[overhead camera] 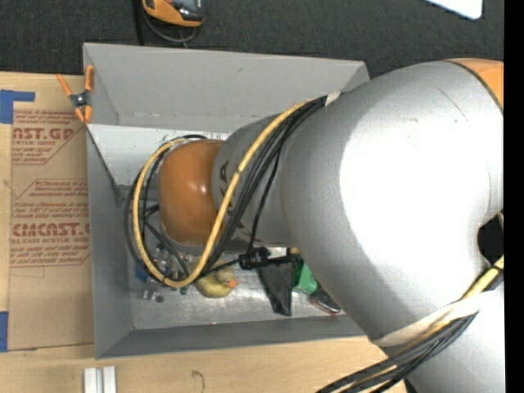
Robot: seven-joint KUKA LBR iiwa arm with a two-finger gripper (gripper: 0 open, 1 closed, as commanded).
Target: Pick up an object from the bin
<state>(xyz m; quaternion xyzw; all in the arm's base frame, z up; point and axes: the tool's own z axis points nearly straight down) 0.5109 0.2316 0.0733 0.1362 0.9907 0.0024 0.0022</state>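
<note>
Arm is hanging low in the bin, orange cover just beside a yellow toy lying by the near wall; whether anything is being gripped cannot be told.

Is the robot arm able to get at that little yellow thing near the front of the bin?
Probably yes: the yellow thing lies uncovered on the bin floor, close beside the tip of the arm.

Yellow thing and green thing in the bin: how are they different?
The yellow thing is rounded; the green thing looks blockier. The yellow thing lies further left, by the cable loop; the green thing is partly hidden under the arm. Both rest on the bin's floor.
</note>
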